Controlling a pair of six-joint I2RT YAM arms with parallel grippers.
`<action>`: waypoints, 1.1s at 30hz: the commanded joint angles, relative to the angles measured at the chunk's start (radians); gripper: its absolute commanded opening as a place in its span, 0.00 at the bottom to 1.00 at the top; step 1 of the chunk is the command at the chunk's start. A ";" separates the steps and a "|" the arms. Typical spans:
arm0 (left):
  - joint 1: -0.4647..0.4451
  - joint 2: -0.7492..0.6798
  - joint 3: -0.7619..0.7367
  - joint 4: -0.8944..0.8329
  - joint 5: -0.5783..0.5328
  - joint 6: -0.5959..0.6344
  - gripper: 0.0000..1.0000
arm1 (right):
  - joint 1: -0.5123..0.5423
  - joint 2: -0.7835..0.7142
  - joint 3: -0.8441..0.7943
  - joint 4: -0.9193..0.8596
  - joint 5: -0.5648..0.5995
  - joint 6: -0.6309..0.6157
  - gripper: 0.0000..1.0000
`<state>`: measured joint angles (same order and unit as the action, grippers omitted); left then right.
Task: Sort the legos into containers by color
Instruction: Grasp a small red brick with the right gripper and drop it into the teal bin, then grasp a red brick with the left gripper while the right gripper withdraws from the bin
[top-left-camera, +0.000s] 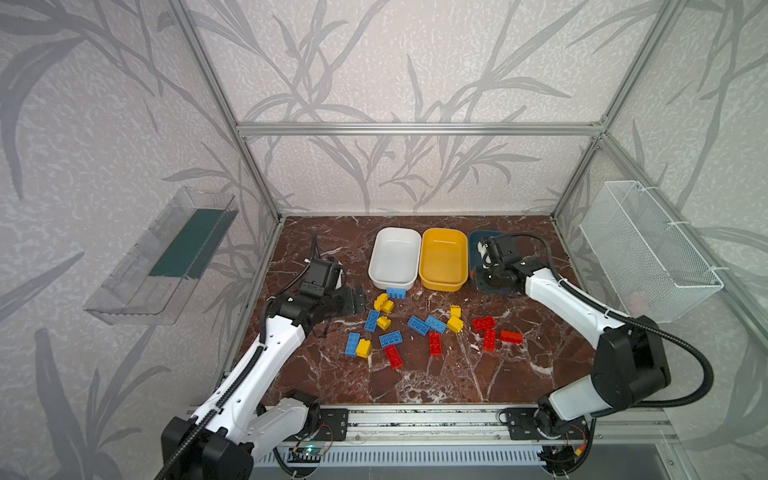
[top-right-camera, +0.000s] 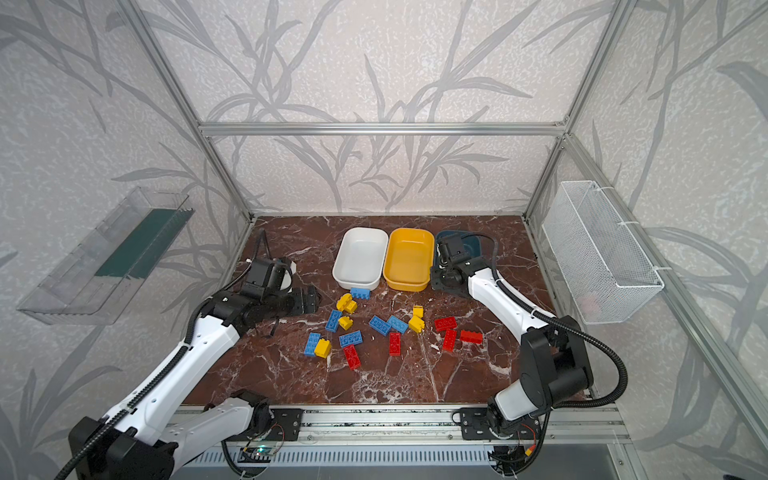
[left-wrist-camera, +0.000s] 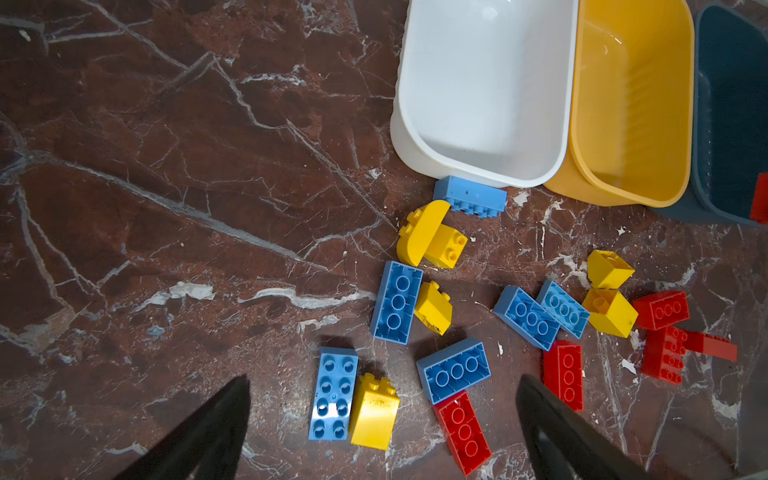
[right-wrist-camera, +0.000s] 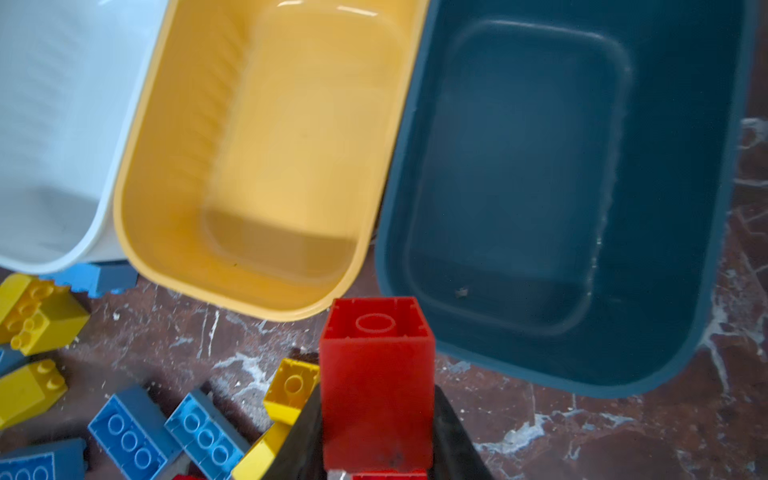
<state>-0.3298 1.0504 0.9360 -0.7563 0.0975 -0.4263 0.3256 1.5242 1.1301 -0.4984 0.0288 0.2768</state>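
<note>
Right wrist view is showing the right gripper (right-wrist-camera: 376, 392) clamping one red brick (right-wrist-camera: 376, 357), hollow underside showing, by the near rim of the teal tub (right-wrist-camera: 706, 249). Three tubs are sitting abreast: white tub (top-left-camera: 376, 266), yellow tub (top-left-camera: 424, 266), teal. Before them six blue bricks (top-left-camera: 390, 338), six yellow bricks (top-left-camera: 455, 324), five loose reds (top-left-camera: 484, 323) are lying; left gripper (left-wrist-camera: 384, 380) is gaping
</note>
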 joint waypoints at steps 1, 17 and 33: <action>-0.034 -0.006 0.000 -0.028 -0.046 0.024 0.97 | -0.058 -0.007 -0.005 0.082 -0.035 0.044 0.23; -0.206 0.049 0.027 -0.076 -0.165 0.026 0.91 | -0.159 0.111 0.055 0.110 -0.070 0.044 0.63; -0.570 0.175 0.017 -0.152 -0.278 -0.278 0.78 | -0.069 -0.201 -0.225 0.315 0.006 0.129 0.72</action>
<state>-0.8566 1.2003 0.9638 -0.8757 -0.1383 -0.5850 0.2234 1.3792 0.9531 -0.2535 -0.0082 0.3737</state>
